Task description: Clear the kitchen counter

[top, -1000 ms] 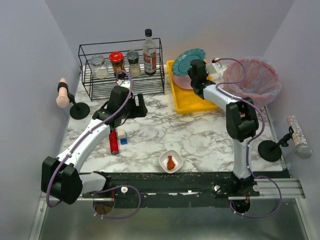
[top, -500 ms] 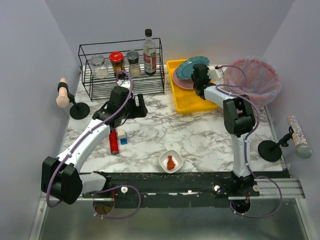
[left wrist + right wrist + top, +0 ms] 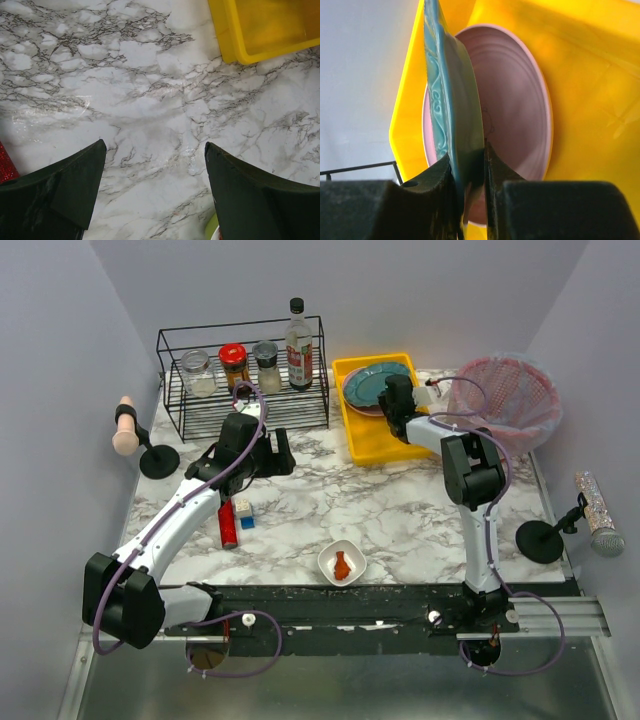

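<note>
My right claw (image 3: 470, 167) is pinching the rim of the teal plate (image 3: 452, 100), holding it over the pink plate (image 3: 515, 100) that lies in the yellow tray (image 3: 580, 60). My left claw (image 3: 155, 145) hangs spread wide above the marble counter (image 3: 150, 90), which stretches beneath both arms, with the tray at its back right.
</note>
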`<control>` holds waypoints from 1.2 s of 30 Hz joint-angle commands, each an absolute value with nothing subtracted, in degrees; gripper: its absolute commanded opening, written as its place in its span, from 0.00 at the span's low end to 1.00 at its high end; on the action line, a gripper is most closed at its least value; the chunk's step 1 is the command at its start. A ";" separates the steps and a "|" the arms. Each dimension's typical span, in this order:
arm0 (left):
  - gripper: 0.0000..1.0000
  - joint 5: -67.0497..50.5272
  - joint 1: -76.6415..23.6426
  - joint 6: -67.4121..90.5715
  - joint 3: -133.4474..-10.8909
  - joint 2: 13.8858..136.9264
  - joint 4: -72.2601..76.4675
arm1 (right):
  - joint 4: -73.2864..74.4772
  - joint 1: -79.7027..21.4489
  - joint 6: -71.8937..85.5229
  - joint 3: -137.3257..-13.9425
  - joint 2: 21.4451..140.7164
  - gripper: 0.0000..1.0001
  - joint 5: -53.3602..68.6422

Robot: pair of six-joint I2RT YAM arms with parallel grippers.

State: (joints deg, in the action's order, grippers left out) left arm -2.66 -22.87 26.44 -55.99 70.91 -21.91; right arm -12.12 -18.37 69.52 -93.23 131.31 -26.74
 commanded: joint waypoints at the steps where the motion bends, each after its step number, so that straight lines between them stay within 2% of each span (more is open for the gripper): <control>1: 0.91 -4.30 -22.59 26.81 -55.37 71.02 -20.66 | -22.33 -18.46 73.30 -94.83 132.27 0.01 -21.37; 3: 0.91 -4.22 -22.59 26.81 -55.37 71.02 -20.66 | -22.41 -18.37 74.18 -95.01 132.89 0.03 -19.96; 10: 0.91 -3.96 -22.59 26.81 -55.02 70.75 -20.74 | -22.15 -18.02 76.38 -91.85 132.54 0.35 -18.37; 20: 0.91 -4.13 -22.59 26.89 -55.02 70.93 -20.57 | -22.15 -16.88 76.73 -87.81 130.61 0.55 -15.65; 28: 0.91 -4.31 -22.59 26.98 -55.02 70.84 -20.65 | -21.18 -16.26 75.15 -82.54 126.13 0.84 -14.50; 31: 0.91 -4.13 -22.59 26.98 -55.02 70.66 -20.57 | -19.78 -16.08 74.36 -80.51 123.58 0.89 -13.89; 36: 0.91 -4.31 -22.59 26.81 -55.37 71.10 -20.65 | -16.27 -16.00 73.65 -77.87 119.62 0.91 -13.97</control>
State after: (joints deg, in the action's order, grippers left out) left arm -3.27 -22.87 26.61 -55.68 70.94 -21.85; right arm -19.94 -16.49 73.54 -79.99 123.48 -14.04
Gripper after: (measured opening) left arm 0.908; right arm 0.907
